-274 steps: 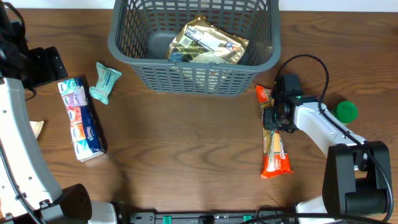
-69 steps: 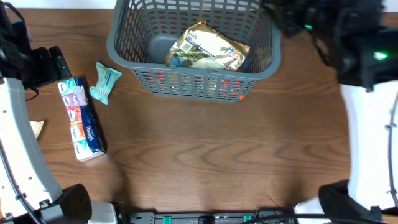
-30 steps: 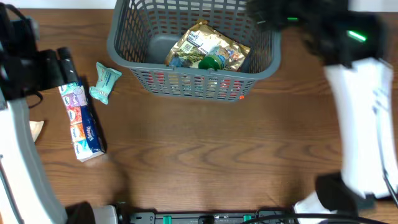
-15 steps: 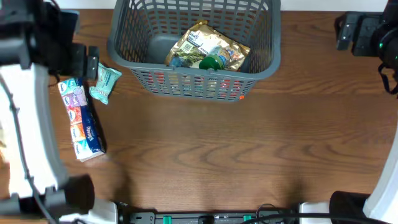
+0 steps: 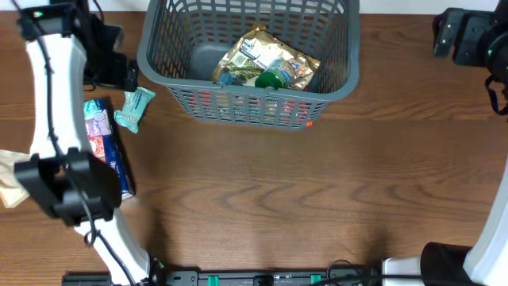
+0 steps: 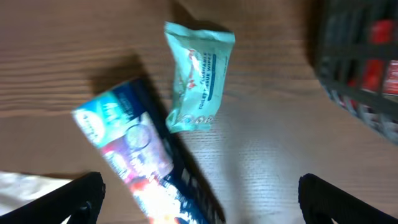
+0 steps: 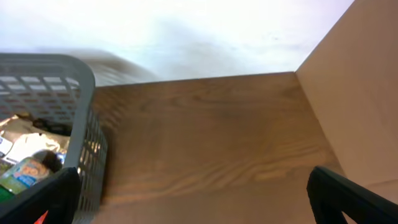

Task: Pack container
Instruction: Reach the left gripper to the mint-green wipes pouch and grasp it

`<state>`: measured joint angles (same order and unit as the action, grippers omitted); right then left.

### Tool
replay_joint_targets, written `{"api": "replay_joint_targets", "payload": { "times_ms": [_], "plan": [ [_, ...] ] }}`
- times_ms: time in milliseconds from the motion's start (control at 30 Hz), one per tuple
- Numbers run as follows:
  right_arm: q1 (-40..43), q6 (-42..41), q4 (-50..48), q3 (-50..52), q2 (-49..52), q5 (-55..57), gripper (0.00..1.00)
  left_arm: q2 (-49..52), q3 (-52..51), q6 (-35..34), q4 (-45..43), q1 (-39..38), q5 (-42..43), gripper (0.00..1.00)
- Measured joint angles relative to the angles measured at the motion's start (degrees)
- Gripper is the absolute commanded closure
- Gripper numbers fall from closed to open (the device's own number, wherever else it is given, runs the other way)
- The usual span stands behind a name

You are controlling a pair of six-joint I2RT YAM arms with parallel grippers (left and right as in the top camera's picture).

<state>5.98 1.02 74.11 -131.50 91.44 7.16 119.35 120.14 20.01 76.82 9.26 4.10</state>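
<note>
The container (image 5: 144, 56), a dark grey slotted basket, stands at the back middle of the table. In it lie a gold packet (image 5: 266, 54), a green-capped bottle (image 5: 271, 79) and a red packet (image 5: 262, 107) that shows through the lattice. A teal wipes packet (image 5: 133, 108) and a long tissue pack (image 5: 107, 155) lie left of it. My left gripper (image 5: 119, 73) hovers open high above the teal packet (image 6: 198, 78) and the tissue pack (image 6: 149, 168), holding nothing. My right gripper (image 5: 441, 32) hangs open and empty at the far right, beside the container (image 7: 68, 112).
A pale crumpled item (image 5: 12, 179) lies at the table's left edge. The left arm runs from the front left up past the tissue pack. A light board (image 7: 354, 93) borders the table on the right in the right wrist view.
The right arm has pulled away from over the container to the far right corner. The left arm has swung in toward the teal packet. The left gripper stayed open; the right one has opened.
</note>
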Motion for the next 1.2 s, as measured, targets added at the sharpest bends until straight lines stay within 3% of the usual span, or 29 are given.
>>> {"api": "replay_joint_targets", "payload": {
  "times_ms": [500, 1200],
  "plan": [
    [0.0, 0.0, -3.4, 0.0, 0.0, 0.0, 0.01, 14.6, -0.1, 1.3, -2.1, 0.9, 0.0, 0.01],
    [0.0, -0.4, -1.7, 0.0, 0.0, 0.0, 0.01, 17.6, -1.9, 3.0, -11.3, 1.0, 0.0, 0.01]
  ]
}}
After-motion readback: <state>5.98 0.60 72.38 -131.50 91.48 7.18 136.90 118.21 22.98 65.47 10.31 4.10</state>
